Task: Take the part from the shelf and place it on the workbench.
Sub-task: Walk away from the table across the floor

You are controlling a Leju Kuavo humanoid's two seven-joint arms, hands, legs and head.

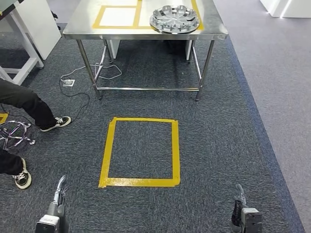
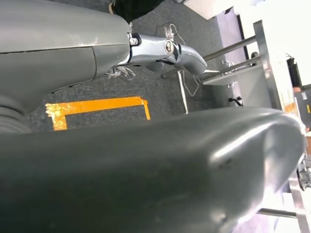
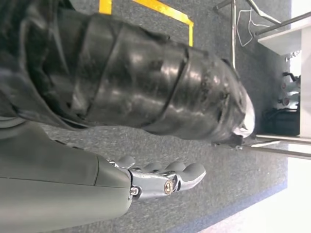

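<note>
Right hand (image 3: 161, 141) hanging empty with fingers apart over grey carpet (image 3: 227, 194), yellow tape corner (image 3: 172, 12), steel table legs (image 3: 233, 29) beyond

The part (image 1: 175, 19) lies on the workbench (image 1: 84, 22), toward its right end. The taped floor square (image 1: 139, 152) lies before the workbench; a person's legs (image 1: 25, 104) stand to its left.

Your head view is evenly lit and sharp, glare on the steel workbench (image 1: 84, 22). Both wrist views blow out white at one edge; close hand surfaces blur.
</note>
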